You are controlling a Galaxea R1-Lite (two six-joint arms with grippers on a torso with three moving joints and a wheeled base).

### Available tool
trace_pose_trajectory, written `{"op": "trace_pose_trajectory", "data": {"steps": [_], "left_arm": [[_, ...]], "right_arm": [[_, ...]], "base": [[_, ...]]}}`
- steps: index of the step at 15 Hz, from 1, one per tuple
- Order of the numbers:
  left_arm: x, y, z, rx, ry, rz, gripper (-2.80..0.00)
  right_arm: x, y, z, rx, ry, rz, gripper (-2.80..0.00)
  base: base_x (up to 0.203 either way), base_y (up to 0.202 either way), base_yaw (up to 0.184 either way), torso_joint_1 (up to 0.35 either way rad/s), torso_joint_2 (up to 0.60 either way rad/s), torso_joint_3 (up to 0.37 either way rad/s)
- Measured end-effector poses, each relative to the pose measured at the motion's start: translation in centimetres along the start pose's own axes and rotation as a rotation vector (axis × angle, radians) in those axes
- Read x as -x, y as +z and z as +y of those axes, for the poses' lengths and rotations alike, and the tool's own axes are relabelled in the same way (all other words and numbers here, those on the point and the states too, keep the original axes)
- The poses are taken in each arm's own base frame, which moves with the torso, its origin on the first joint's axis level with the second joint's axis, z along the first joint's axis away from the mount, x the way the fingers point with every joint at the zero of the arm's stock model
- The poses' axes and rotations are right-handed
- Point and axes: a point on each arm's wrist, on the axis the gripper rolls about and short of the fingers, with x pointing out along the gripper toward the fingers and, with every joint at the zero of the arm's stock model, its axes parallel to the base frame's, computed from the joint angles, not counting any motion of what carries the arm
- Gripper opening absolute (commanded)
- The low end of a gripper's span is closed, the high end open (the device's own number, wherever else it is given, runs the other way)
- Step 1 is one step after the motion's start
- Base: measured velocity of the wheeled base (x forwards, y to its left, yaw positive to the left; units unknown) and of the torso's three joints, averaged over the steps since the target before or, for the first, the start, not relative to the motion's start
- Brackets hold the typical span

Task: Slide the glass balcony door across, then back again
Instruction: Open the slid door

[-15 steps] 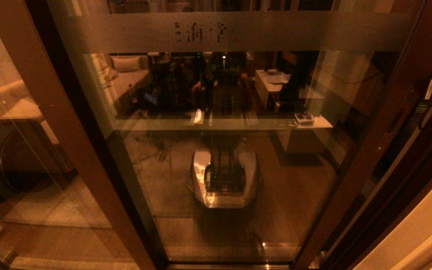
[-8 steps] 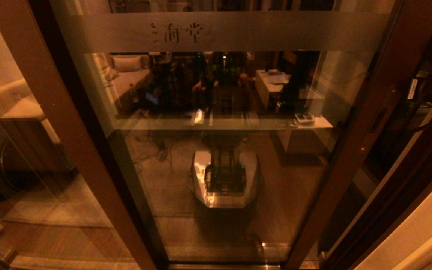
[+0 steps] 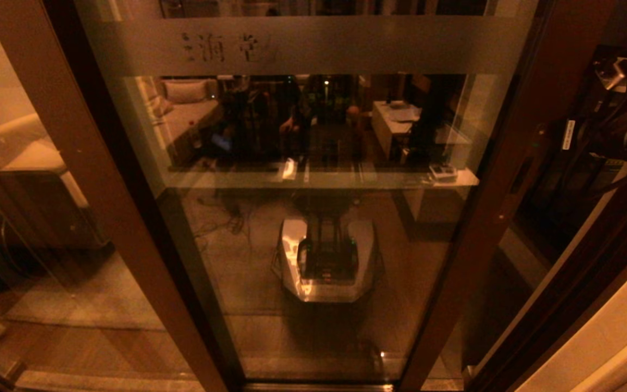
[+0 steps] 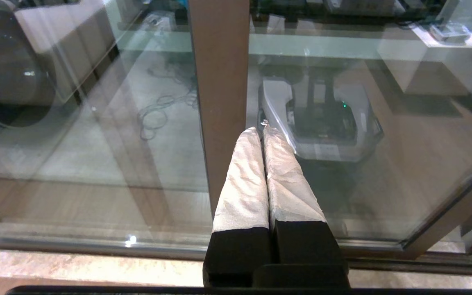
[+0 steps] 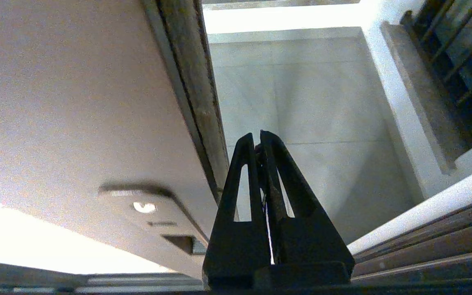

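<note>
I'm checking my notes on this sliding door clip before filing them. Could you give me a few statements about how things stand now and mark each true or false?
1. The glass balcony door carries a frosted band with characters near its top. True.
2. The left gripper has its fingers spread wide apart. False: its paper-wrapped fingers are pressed together, beside the brown frame post.
3. The right gripper is clamped on a door handle. False: its fingers are shut on nothing, next to the door's edge.
4. A gap is open between the door's right edge and the outer frame. True.
5. A black-barred railing shows in the right wrist view. True.
</note>
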Motion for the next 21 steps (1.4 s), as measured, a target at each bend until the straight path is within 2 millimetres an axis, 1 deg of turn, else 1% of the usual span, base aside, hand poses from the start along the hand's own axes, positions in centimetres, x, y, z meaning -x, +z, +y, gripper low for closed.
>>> {"op": "trace_pose_trajectory", "data": {"steps": [10,21], "left_arm": [[0.0,0.0,0.0,0.0,0.0,0.0,-2.8],[0.0,0.0,0.0,0.0,0.0,0.0,-2.8]], "right_arm": [[0.5,-0.2,3.4,0.008,0.049,-0.012,-2.8],[0.7,-0.3,5.8,0.0,0.126,-0.008,-2.8]], "base": [[0.0,0.0,0.0,0.0,0.0,0.0],[0.0,0.0,0.0,0.0,0.0,0.0]]}}
